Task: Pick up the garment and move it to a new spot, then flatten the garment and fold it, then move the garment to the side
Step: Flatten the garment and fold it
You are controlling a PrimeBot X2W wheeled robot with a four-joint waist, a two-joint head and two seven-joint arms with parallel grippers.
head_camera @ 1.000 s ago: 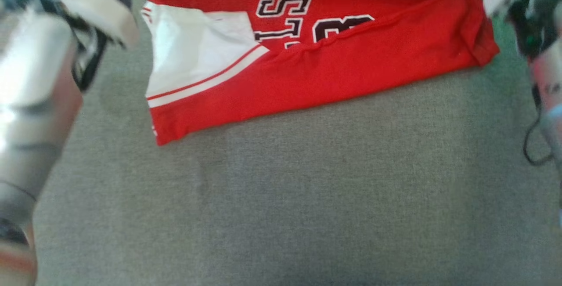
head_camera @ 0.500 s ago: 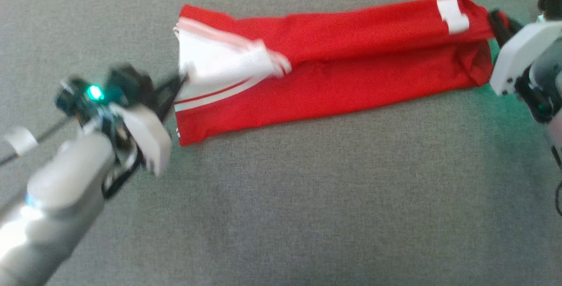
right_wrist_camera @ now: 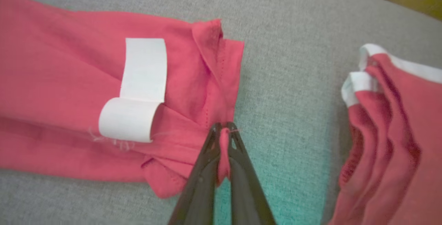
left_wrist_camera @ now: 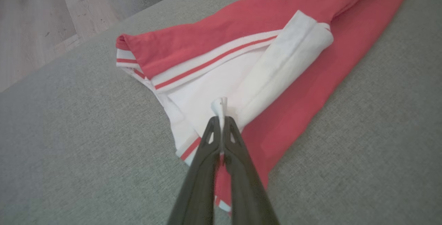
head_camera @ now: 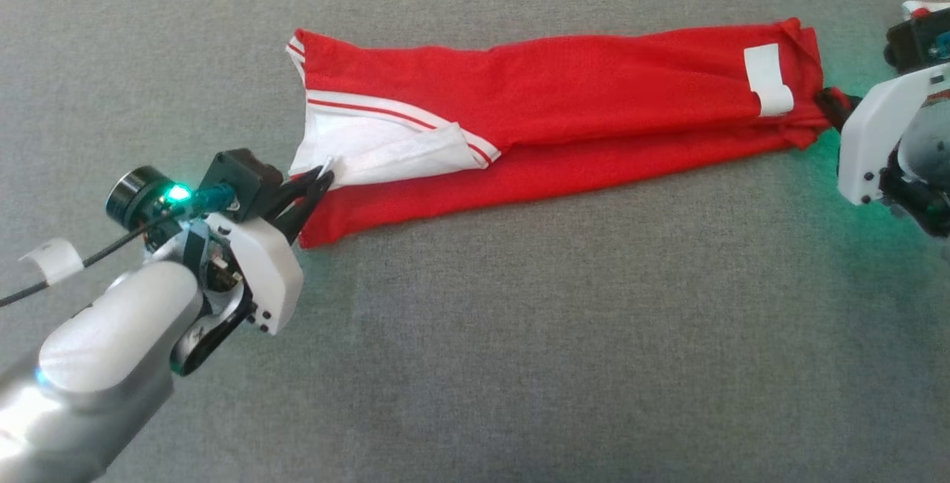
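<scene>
The garment (head_camera: pixel 564 104) is a red shirt with white, red-striped sleeve panels, folded into a long narrow band across the grey cushion. A white label (head_camera: pixel 768 79) lies near its right end. My left gripper (head_camera: pixel 323 175) is shut on the white sleeve edge at the band's left end, where the left wrist view has the garment (left_wrist_camera: pixel 221 66) pinched between the dark fingertips of the left gripper (left_wrist_camera: pixel 220 114). My right gripper (head_camera: pixel 830 101) is shut on the red hem at the right end, and the right wrist view has the right gripper (right_wrist_camera: pixel 223 130) clamped on a pinch of garment (right_wrist_camera: pixel 69 80) beside the label (right_wrist_camera: pixel 136 86).
A second red and white garment (right_wrist_camera: pixel 390 142) lies bunched just right of my right gripper. The grey cushion (head_camera: pixel 519 334) stretches wide toward me. Wood floor (left_wrist_camera: pixel 38 21) lies past the cushion's edge in the left wrist view.
The raised upper layer with its lettering has come down toward me, leaving the shirt a flat narrow band. Both grippers lowered to the cushion while keeping their grips.
</scene>
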